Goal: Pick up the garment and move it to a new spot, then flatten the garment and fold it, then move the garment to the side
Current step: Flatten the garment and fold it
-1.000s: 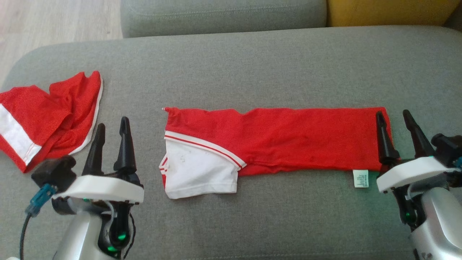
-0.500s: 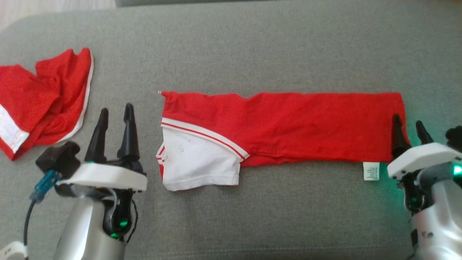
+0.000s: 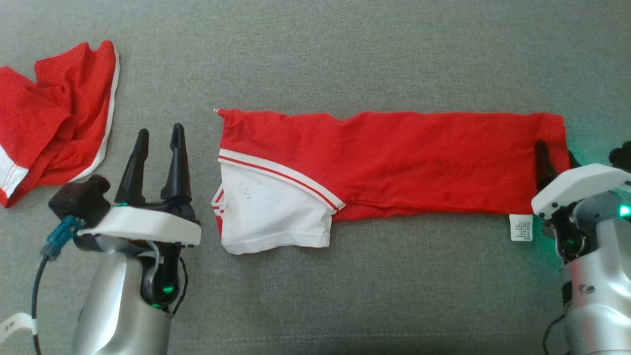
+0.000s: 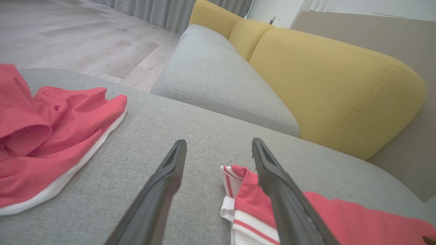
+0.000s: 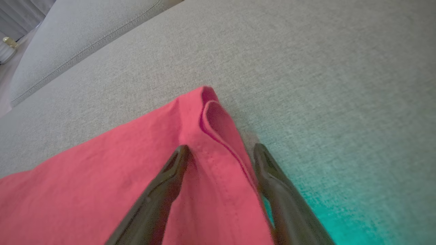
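Red garment point(image 3: 419, 162), long axis left-to-right, white sleeve point(image 3: 271, 217) leftward

Grey sofa seat point(image 3: 345, 49) lies underneath; in the left wrist view, yellow back cushions point(image 4: 333, 88) stand upper right, pale wood floor point(image 4: 68, 41) upper left, grey curtains point(image 4: 153, 12) top.

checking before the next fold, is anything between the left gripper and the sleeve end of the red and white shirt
Nothing visible. Only bare grey cushion lies between the open left gripper and the white sleeve end of the shirt. The crumpled red garment sits on the gripper's other side, out of that path.
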Robot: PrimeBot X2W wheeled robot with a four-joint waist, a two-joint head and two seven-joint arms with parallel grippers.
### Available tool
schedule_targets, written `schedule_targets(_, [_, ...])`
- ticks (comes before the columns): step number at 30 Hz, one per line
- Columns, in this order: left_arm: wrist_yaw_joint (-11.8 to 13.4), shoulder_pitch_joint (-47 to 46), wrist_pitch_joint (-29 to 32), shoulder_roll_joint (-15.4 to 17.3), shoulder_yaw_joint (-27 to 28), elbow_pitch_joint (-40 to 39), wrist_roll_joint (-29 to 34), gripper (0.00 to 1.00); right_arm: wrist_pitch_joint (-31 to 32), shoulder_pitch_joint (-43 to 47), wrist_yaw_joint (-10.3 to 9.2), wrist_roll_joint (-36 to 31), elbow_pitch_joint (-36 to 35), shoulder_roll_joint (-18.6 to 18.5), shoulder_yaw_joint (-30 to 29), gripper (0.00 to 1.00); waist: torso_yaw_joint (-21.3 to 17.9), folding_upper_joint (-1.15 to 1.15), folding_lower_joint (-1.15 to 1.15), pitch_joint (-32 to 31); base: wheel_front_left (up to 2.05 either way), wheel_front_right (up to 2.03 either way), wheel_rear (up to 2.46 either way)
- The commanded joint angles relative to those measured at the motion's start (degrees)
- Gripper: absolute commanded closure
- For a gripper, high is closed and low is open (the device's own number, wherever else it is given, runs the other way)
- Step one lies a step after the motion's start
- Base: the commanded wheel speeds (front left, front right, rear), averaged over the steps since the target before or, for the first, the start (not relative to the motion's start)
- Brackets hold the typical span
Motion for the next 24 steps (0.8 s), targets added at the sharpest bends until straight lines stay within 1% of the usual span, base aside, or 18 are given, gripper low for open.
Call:
schedule_targets(1, [-0.43,-2.33,-0.70,0.49,2.30,-1.44,0.76,0.00,1.72,0.26,0.11,0.85,-0.84,0.66,2.47,1.00,-0.01,0.00,0.00,-0.13,0.00,0.00,0.00])
schedule_targets(5, [-0.65,-2.38,-0.70,0.35,2.93,-0.99,0.98,0.00,1.72,1.20,0.11,0.63,-1.75,-0.61,2.32,1.00,-0.10,0.00,0.00,-0.84,0.00,0.00,0.00])
schedule_targets(10, [-0.84,-1.88,-0.70,0.25,3.48,-0.61,1.22,0.00,-0.73,1.06,0.11,-2.00,-2.55,-3.30,-0.79,1.00,-0.24,0.00,0.00,-2.08,0.00,0.00,0.00])
schedule_targets(14, [-0.96,-1.37,-0.70,0.20,3.61,-0.38,1.25,0.00,-3.29,0.10,0.11,-7.65,-2.40,-6.04,-4.94,1.00,-0.17,0.00,0.00,-3.16,0.00,0.00,0.00])
schedule_targets(18, [-1.04,-0.92,-0.70,0.17,3.58,-0.38,1.02,0.00,-5.49,-0.97,0.11,-16.94,-2.89,-8.12,-10.26,1.00,0.06,0.00,0.00,-4.13,0.00,0.00,0.00])
schedule_targets(19, [-1.05,-0.80,-0.70,0.17,3.55,-0.41,0.83,0.00,-5.86,-1.24,0.11,-19.31,-3.18,-8.08,-11.86,1.00,0.12,0.00,0.00,-4.37,0.00,0.00,0.00])
schedule_targets(20, [-1.05,-0.80,-0.70,0.17,3.55,-0.41,0.83,0.00,-5.86,-1.24,0.11,-19.31,-3.18,-8.08,-11.86,1.00,0.12,0.00,0.00,-4.37,0.00,0.00,0.00])
schedule_targets(21, [-1.05,-0.68,-0.70,0.17,3.57,-0.48,0.54,0.00,-5.94,-1.59,0.11,-21.09,-3.33,-7.64,-13.39,1.00,0.18,0.00,0.00,-4.57,0.00,0.00,0.00])
schedule_targets(24, [-0.91,-0.18,-0.70,0.16,3.53,-0.46,-0.07,0.00,-5.49,-2.53,0.11,-24.41,-3.71,-5.16,-15.96,1.00,0.30,0.00,0.00,-5.44,0.00,0.00,0.00])
